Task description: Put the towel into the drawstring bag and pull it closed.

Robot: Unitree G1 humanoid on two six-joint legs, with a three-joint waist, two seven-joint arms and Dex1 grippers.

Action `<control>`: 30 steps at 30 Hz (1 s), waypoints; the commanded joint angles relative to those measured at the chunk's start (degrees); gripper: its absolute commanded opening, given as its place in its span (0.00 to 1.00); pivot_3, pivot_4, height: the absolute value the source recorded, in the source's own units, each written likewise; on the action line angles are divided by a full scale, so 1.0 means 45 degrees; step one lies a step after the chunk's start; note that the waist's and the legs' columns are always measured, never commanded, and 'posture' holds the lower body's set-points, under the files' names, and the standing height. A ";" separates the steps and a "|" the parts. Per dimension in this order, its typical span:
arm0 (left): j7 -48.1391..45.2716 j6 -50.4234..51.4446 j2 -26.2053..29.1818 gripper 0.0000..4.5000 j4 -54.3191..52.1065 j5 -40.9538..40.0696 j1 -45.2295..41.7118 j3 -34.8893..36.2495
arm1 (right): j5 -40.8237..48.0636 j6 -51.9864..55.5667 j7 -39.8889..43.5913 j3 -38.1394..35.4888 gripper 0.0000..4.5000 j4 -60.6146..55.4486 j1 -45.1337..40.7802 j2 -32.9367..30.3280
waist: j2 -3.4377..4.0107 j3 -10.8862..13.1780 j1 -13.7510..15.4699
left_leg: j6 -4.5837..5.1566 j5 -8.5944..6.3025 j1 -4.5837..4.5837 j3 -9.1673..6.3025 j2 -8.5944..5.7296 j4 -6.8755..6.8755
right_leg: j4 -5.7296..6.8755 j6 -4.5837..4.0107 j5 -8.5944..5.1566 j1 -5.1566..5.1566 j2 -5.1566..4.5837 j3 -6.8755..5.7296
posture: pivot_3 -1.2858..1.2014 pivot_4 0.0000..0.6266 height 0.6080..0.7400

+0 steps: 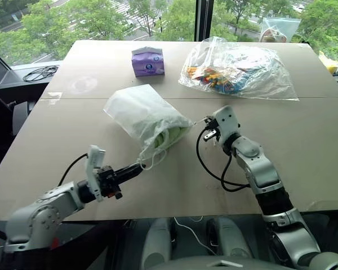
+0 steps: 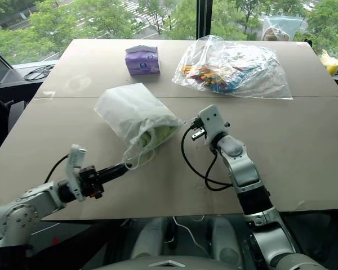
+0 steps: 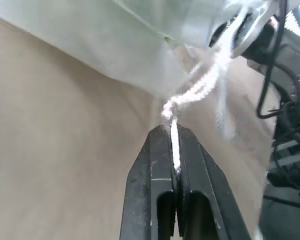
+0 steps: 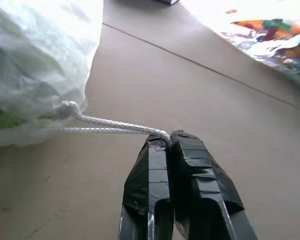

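Left gripper [image 3: 171,131] was clamped shut on a white cord [image 3: 200,90] just past its knot; where that cord entered the drawstring bag [image 1: 143,115] was hidden under gathered fabric. Right gripper [image 4: 169,136] was also pinched shut, on the doubled cord [image 4: 110,128] from the bag's other side, the strands taut to a knot at the bag's mouth. The bag lay on the table [image 1: 304,146] between the two grippers, mouth toward the robot. The towel [image 1: 170,136] sat inside the bag, showing as a green patch at the mouth and a faint tint through the fabric; its full shape was not readable. Beyond the bag: a purple tissue pack [image 1: 147,61] and a clear plastic bag [image 1: 239,70] of coloured items, contents indistinct.
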 commanded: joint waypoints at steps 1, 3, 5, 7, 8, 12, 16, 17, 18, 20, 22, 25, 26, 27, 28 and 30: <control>-0.0237 0.0323 0.0159 0.01 0.0637 -0.0868 0.0586 0.1573 | -0.0307 -0.1237 -0.1387 -0.1146 0.00 0.0342 -0.0766 -0.0006 | 0.0001 0.0000 0.0007 | 0.0000 0.0000 0.0000 0.0003 -0.0001 0.0000 | -0.0002 -0.0002 0.0001 -0.0001 -0.0008 -0.0003 | 0.52 0.24 0.99; -0.0140 0.0242 0.0032 0.01 0.0952 -0.0845 0.0926 0.1935 | -0.0342 -0.1597 -0.2009 -0.1609 0.00 0.0624 -0.1043 -0.0019 | 0.0001 0.0000 0.0012 | 0.0000 0.0000 -0.0001 0.0008 -0.0004 0.0000 | -0.0003 -0.0013 0.0008 -0.0002 -0.0019 -0.0001 | 0.52 0.24 0.99; 0.0027 0.0168 -0.0119 0.01 0.1231 -0.0925 0.0999 0.2234 | -0.0331 -0.1804 -0.2456 -0.1951 0.00 0.0788 -0.1188 -0.0014 | 0.0000 0.0000 0.0038 | -0.0001 -0.0001 -0.0004 0.0007 -0.0005 -0.0001 | -0.0007 -0.0050 0.0028 -0.0001 -0.0025 -0.0004 | 0.52 0.24 0.99; 0.0574 -0.0143 -0.0361 0.01 0.1857 -0.0688 0.0727 0.2572 | -0.0307 -0.1973 -0.2926 -0.2342 0.00 0.0950 -0.1323 -0.0030 | 0.0000 0.0000 0.0057 | -0.0002 0.0000 -0.0014 0.0006 -0.0004 -0.0003 | -0.0011 -0.0053 0.0028 -0.0005 -0.0028 -0.0002 | 0.52 0.24 0.99; 0.0904 -0.0347 -0.0494 0.01 0.2210 -0.0514 0.0500 0.2694 | -0.0307 -0.2058 -0.3135 -0.2507 0.00 0.1034 -0.1382 -0.0045 | 0.0000 0.0000 0.0058 | -0.0003 0.0000 -0.0017 0.0004 -0.0004 -0.0005 | -0.0012 -0.0054 0.0028 -0.0005 -0.0029 0.0000 | 0.52 0.24 0.99; 0.2233 -0.1124 -0.0923 0.01 0.3346 -0.0014 -0.0620 0.3123 | -0.0298 -0.2214 -0.3601 -0.2930 0.00 0.1304 -0.1567 -0.0111 | 0.0005 0.0000 0.0035 | -0.0003 0.0001 -0.0016 0.0010 -0.0004 -0.0011 | -0.0011 -0.0054 0.0029 -0.0009 -0.0020 0.0001 | 0.52 0.24 0.99; 0.3786 -0.1851 -0.1288 0.01 0.3962 0.0574 -0.1946 0.3280 | -0.0285 -0.2280 -0.3857 -0.3134 0.00 0.1449 -0.1709 -0.0164 | -0.0007 -0.0005 0.0020 | -0.0001 0.0003 -0.0016 0.0022 -0.0005 -0.0008 | 0.0001 -0.0051 0.0032 -0.0008 -0.0013 0.0001 | 0.52 0.24 0.99; 0.3995 -0.1859 -0.1332 0.01 0.4006 0.0596 -0.2201 0.3231 | -0.0235 -0.2220 -0.3793 -0.3098 0.00 0.1415 -0.1704 -0.0154 | -0.0007 -0.0005 0.0021 | -0.0001 0.0004 -0.0016 0.0023 -0.0006 -0.0006 | 0.0005 -0.0050 0.0032 0.0001 -0.0008 0.0001 | 0.52 0.24 0.99; 0.4109 -0.1852 -0.1361 0.01 0.4022 0.0607 -0.2354 0.3193 | -0.0201 -0.2179 -0.3743 -0.3065 0.00 0.1388 -0.1697 -0.0147 | -0.0009 -0.0006 0.0021 | -0.0001 0.0004 -0.0016 0.0023 -0.0006 -0.0005 | 0.0005 -0.0049 0.0033 0.0001 -0.0005 0.0000 | 0.52 0.24 0.99; 0.3560 -0.1586 -0.1215 0.01 0.3274 0.0691 -0.2203 0.2447 | -0.0137 -0.2052 -0.3553 -0.2877 0.00 0.1200 -0.1593 -0.0068 | -0.0010 -0.0007 0.0000 | -0.0003 0.0007 -0.0016 0.0031 -0.0006 -0.0002 | 0.0006 -0.0032 0.0042 0.0003 0.0001 0.0009 | 0.52 0.24 0.99; 0.3030 -0.1469 -0.0953 0.01 0.2231 0.1143 -0.1919 0.1308 | -0.0092 -0.1932 -0.3408 -0.2720 0.00 0.1031 -0.1471 0.0009 | -0.0009 -0.0006 -0.0022 | -0.0003 0.0009 -0.0015 0.0048 -0.0006 0.0002 | 0.0003 -0.0005 0.0058 0.0002 0.0010 0.0025 | 0.52 0.24 0.99; 0.2252 -0.1450 -0.0456 0.31 0.0599 0.1973 -0.2130 -0.0954 | -0.0072 -0.1726 -0.3178 -0.2522 0.00 0.0872 -0.1315 0.0092 | -0.0008 -0.0006 0.0039 | -0.0014 0.0014 -0.0015 0.0065 -0.0007 -0.0001 | 0.0002 0.0002 0.0060 0.0000 0.0021 0.0028 | 0.52 0.24 0.99; 0.2140 -0.1744 -0.0345 0.43 0.0300 0.2644 -0.2466 -0.1881 | -0.0072 -0.1675 -0.3124 -0.2487 0.00 0.0844 -0.1286 0.0125 | -0.0007 -0.0006 0.0051 | -0.0028 0.0022 -0.0015 0.0064 -0.0007 -0.0002 | 0.0003 0.0000 0.0059 0.0001 0.0021 0.0021 | 0.52 0.24 0.99; 0.1934 -0.2208 -0.0211 0.50 0.0101 0.3549 -0.2930 -0.3011 | -0.0066 -0.1618 -0.3066 -0.2449 0.00 0.0824 -0.1269 0.0161 | -0.0007 -0.0005 0.0060 | -0.0024 0.0019 -0.0015 0.0065 -0.0005 -0.0003 | 0.0005 -0.0006 0.0056 0.0001 0.0019 0.0020 | 0.52 0.24 0.99; 0.1688 -0.2584 -0.0124 0.58 0.0056 0.4237 -0.3329 -0.3866 | -0.0055 -0.1581 -0.3023 -0.2415 0.00 0.0845 -0.1282 0.0183 | -0.0006 -0.0005 0.0082 | -0.0021 0.0017 -0.0015 0.0064 -0.0006 -0.0003 | 0.0009 -0.0022 0.0047 0.0001 0.0020 0.0016 | 0.52 0.24 0.99; 0.1173 -0.3570 -0.0426 0.66 0.0467 0.5605 -0.4570 -0.5566 | -0.0045 -0.1529 -0.2886 -0.2278 0.00 0.0911 -0.1346 0.0213 | -0.0002 -0.0003 0.0104 | -0.0009 0.0009 -0.0015 0.0073 -0.0009 -0.0003 | 0.0011 -0.0043 0.0037 0.0001 0.0031 0.0001 | 0.52 0.24 0.99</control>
